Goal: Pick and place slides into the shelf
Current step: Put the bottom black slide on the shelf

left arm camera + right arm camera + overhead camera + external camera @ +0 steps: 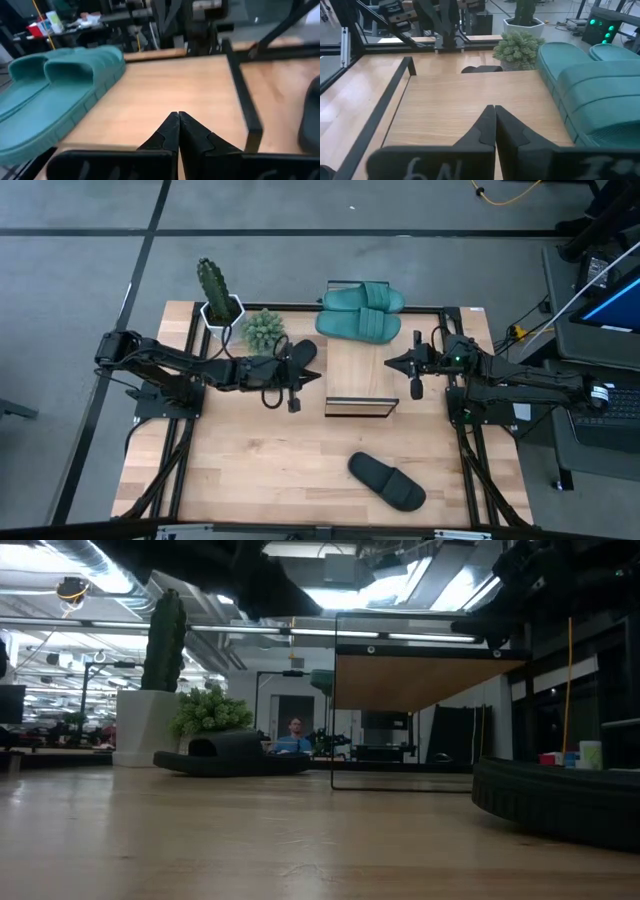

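The shelf stood near the middle of the tabletop, a low rack with a pale wood plank on top and a thin black metal frame; seen level from the low view, the plank sat raised on slender black legs with open space beneath. Two teal-green slides lay side by side across the shelf's far end, each with a wide ribbed strap and an open toe. One black slide lay on the tabletop toward the near edge, well apart from the shelf. The other black slide rested just beside the shelf's left side, partly hidden under the left arm.

The left pincer hovered by the shelf's left edge with its fingers pressed together, nothing between them, as the left wrist view showed. The right pincer hung by the shelf's right edge, its fingers likewise pressed together and empty.

A tall cactus in a white pot and a small bushy plant stood at the far left of the tabletop.
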You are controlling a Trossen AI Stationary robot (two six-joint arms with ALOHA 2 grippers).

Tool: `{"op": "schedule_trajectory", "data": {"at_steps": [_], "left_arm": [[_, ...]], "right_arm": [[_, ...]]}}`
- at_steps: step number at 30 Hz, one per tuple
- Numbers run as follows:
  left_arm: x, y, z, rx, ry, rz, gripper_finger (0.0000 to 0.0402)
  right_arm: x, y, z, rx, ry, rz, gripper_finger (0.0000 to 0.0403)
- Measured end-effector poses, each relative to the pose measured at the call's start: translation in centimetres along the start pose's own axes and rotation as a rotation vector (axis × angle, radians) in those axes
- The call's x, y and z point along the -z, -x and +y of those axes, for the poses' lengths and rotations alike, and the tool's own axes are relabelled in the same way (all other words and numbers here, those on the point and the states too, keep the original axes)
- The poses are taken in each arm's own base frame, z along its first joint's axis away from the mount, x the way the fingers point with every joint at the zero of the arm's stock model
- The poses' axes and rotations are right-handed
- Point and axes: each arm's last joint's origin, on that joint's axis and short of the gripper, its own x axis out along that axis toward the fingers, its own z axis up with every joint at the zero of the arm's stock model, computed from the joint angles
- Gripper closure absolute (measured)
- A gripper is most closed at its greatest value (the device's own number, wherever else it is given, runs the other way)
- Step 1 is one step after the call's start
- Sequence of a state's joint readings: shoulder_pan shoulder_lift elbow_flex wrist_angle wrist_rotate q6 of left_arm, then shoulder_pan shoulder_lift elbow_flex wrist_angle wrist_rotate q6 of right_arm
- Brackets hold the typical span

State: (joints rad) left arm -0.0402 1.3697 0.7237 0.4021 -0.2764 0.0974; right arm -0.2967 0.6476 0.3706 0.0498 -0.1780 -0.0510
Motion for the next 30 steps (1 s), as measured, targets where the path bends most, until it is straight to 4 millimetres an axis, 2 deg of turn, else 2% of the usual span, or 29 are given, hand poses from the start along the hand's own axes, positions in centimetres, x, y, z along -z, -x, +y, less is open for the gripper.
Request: {"op": "schedule_trajectory", "data": {"at_steps": [11,18,25,30], "left_arm": [[0.4,0.6,-1.7,0.064,0.029,-0.007,0.0401],[0.4,0.7,-2.1,0.079,0.025,-0.009,0.0401],[0.4,0.7,-2.1,0.080,0.025,-0.009,0.0401],[0.4,0.7,-2.2,0.102,0.025,-0.011,0.0401]], "right_arm": [[-0.3,0.0,1.1,-0.056,-0.149,0.007,0.0400],[-2.0,0.5,2.4,0.023,-0.136,0.083,0.0400],[-3.8,1.6,4.4,0.068,-0.136,0.182,0.0401],[-4.8,1.5,6.3,0.069,-0.119,0.243,0.0401]]}}
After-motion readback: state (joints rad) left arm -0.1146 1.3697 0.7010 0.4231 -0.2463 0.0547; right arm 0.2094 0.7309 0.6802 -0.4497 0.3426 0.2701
